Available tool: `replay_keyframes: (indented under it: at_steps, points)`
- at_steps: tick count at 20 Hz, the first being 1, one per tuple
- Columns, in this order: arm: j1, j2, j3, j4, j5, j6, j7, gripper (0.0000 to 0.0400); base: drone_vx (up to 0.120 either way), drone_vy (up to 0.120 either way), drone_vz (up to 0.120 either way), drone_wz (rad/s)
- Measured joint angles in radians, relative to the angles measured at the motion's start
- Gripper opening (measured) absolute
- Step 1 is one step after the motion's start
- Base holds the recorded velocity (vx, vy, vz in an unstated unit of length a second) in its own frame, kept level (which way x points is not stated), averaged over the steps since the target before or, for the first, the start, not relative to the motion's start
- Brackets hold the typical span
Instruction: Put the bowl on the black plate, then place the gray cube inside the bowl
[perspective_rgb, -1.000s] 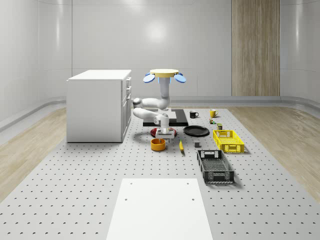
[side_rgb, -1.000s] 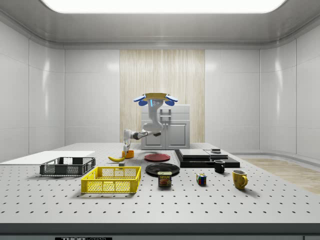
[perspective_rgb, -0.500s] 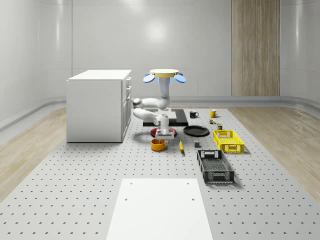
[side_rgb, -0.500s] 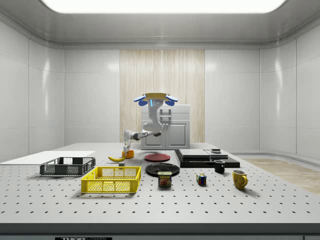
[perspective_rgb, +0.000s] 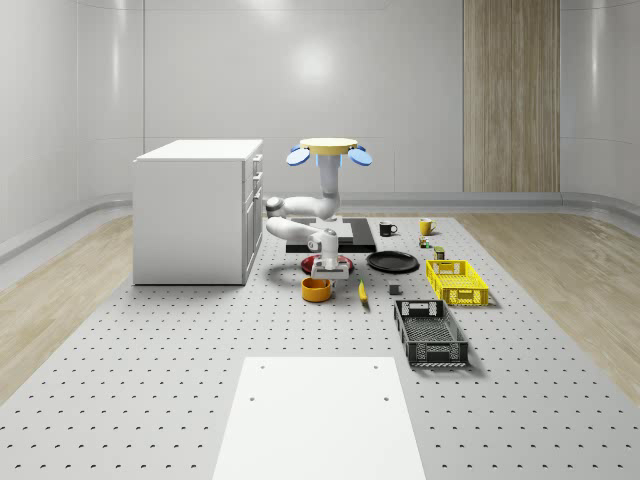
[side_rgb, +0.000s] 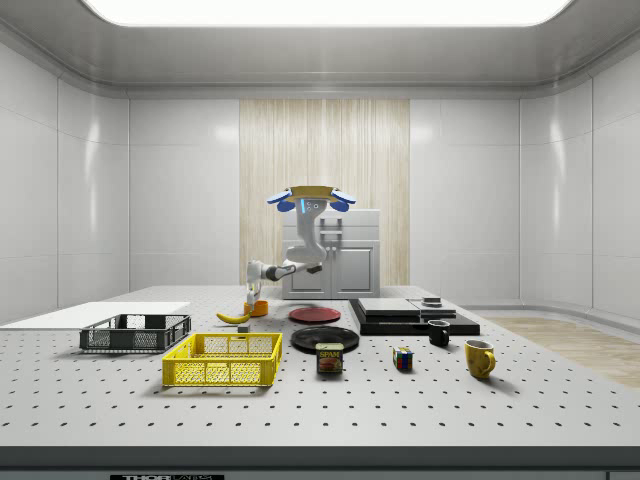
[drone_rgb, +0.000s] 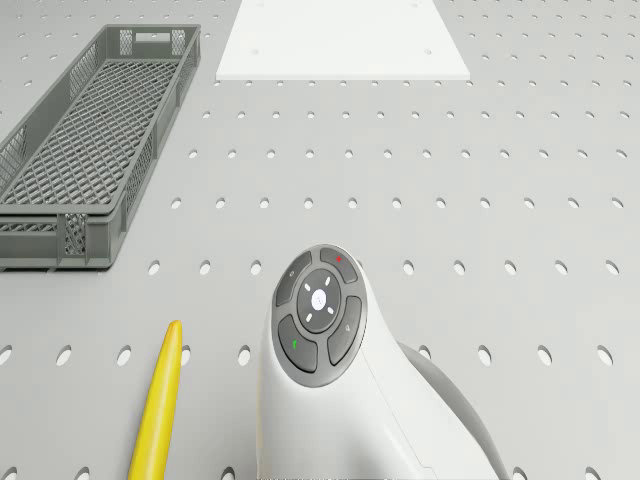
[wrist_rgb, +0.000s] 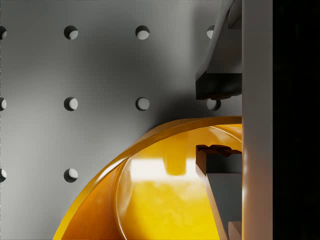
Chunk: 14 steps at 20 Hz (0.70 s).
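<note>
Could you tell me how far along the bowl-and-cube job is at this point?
Nothing is finished yet: the black plate is bare and the orange bowl sits on the table beside the banana. In hand: the drone hovers near the cabinet, and the gripper straddles the bowl's rim, one finger inside, one outside, not closed. Left: move the bowl, then the gray cube.

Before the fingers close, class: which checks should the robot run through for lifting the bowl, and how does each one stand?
1. Fingers straddle the bowl rim: ok, one inside, one outside.
2. Fingers open: ok, a gap shows on each side of the rim.
3. Bowl upright: ok.
4. Black plate bare: ok.
5. Gray cube apart from the bowl: ok.
6. Drone hovering level: ok.
</note>
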Motion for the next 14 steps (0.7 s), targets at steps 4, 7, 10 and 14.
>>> replay_keyframes:
  at_steps: [4,7,10,14]
  points:
    - [0.008,0.0,0.036,-0.014,0.033,-0.017,0.0,0.0108,0.0,0.0,0.08,0.0]
    - [0.012,0.0,0.062,-0.023,0.057,-0.029,0.001,0.0104,0.0,0.0,0.12,0.0]
    - [0.014,-0.001,0.077,-0.028,0.072,-0.035,0.002,0.0102,0.0,0.0,0.12,0.0]
    - [0.015,-0.002,0.088,-0.031,0.082,-0.038,0.002,0.0101,-0.1,0.12,0.12,0.0]
